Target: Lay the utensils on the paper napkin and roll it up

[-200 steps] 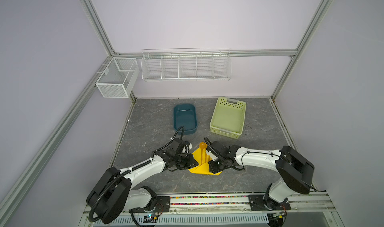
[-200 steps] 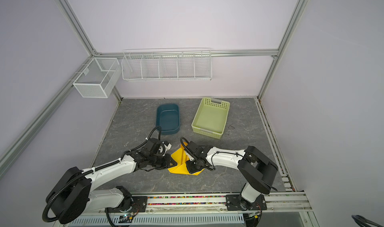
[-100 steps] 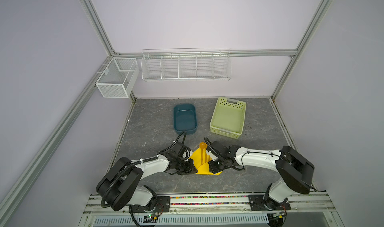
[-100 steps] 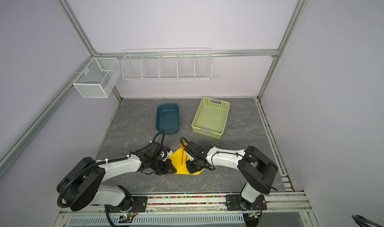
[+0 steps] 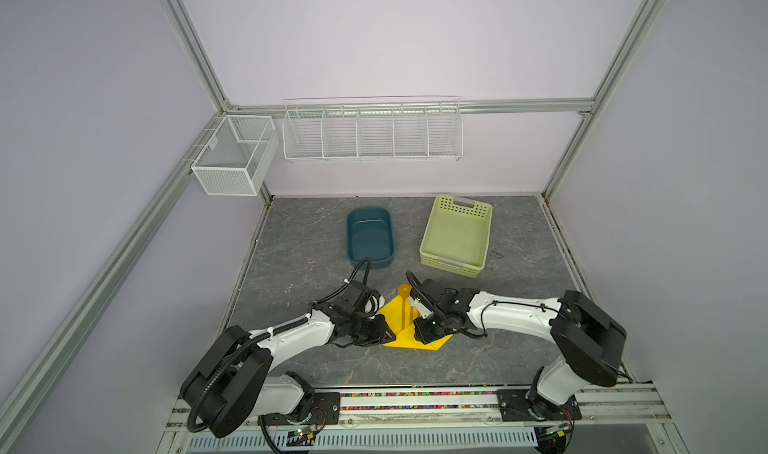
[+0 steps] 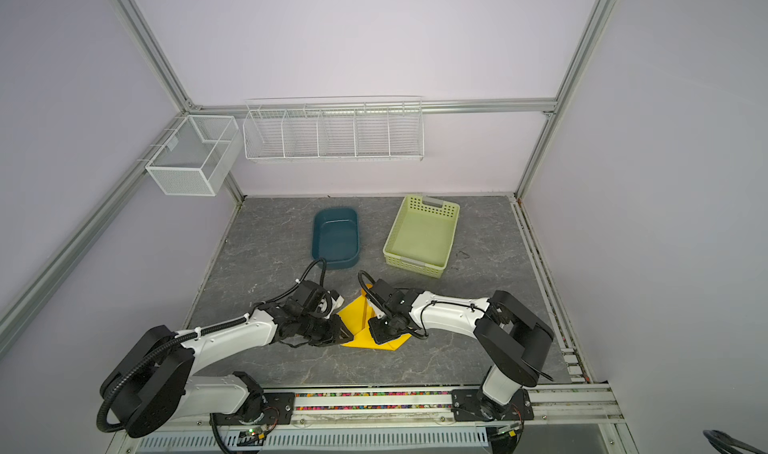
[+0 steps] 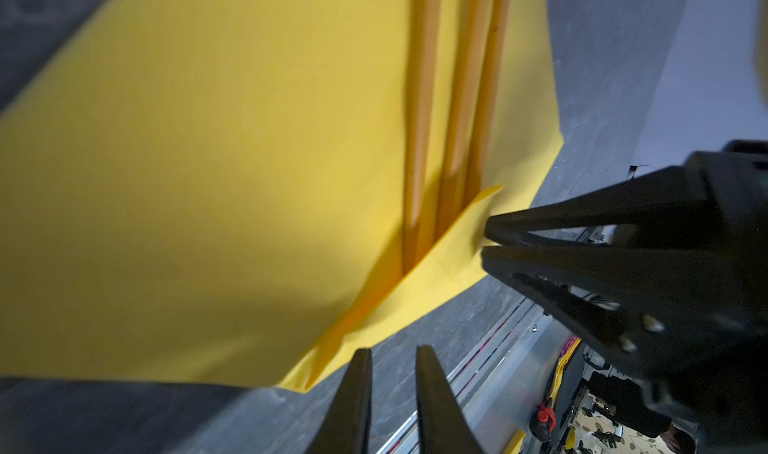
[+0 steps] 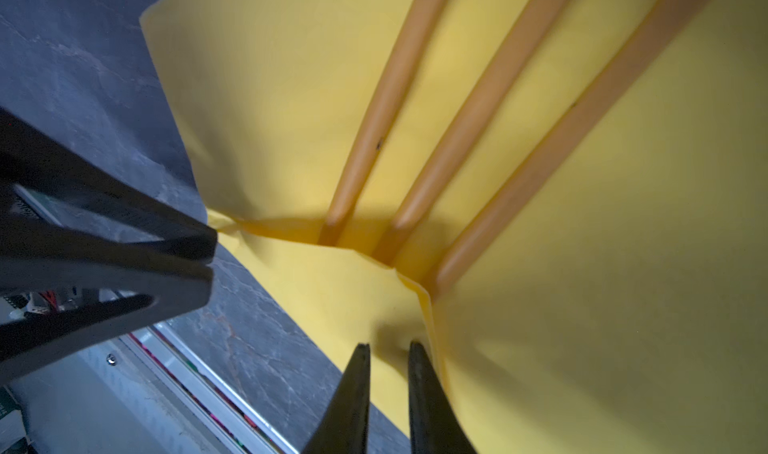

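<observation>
As my left pincer (image 7: 392,358) settles at the near-left edge of the paper napkin (image 7: 208,161), having slid back toward my base from the sheet's left corner where it hovered a second ago, the wrapping stands at its first fold. That pincer's fingers are spread a sliver, with only the grey surface (image 5: 316,265) showing between them and the napkin's folded edge just beside their tips; they hold nothing that I can see. Opposite it, my right pincer (image 8: 388,358) has shifted slightly left and away from my base in that second: its tips sit close together against the turned-up near corner, and I cannot tell whether paper is caught between them. The utensils (image 8: 469,111), three orange handles side by side, lie on the napkin straight ahead of both pincers, their ends tucked under that turned-up corner. In a top view the spoon (image 5: 404,290) shows its round bowl at the far corner, well beyond my right pincer. By my reading the laying-out is done and the roll barely begun: the left pincer's shift looks like a reach for a fresh hold on the side edge, which must come over the handles without tugging the tuck loose.
</observation>
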